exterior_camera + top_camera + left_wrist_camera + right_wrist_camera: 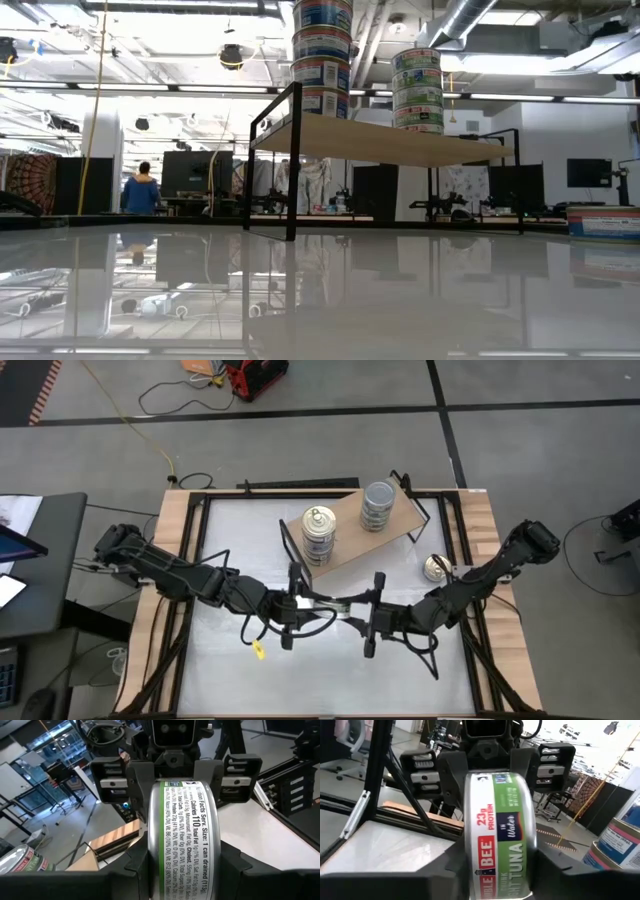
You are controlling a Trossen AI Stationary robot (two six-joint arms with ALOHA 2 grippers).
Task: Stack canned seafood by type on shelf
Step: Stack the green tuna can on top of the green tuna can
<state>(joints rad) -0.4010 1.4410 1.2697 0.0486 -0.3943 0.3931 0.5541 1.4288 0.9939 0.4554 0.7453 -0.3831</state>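
A hand-over is under way mid-desk: the left claw (300,600) and right claw (368,616) both pinch one round metal tuna tin with a green-and-white label (182,845), on edge between them, near the tan wooden shelf (345,525); next, I judge, one claw must release.

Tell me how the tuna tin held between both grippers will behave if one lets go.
The tin looks rigid, so it should take squeezing. Its glossy side may slip in the left gripper or right gripper. Held on edge, it would likely roll if dropped.
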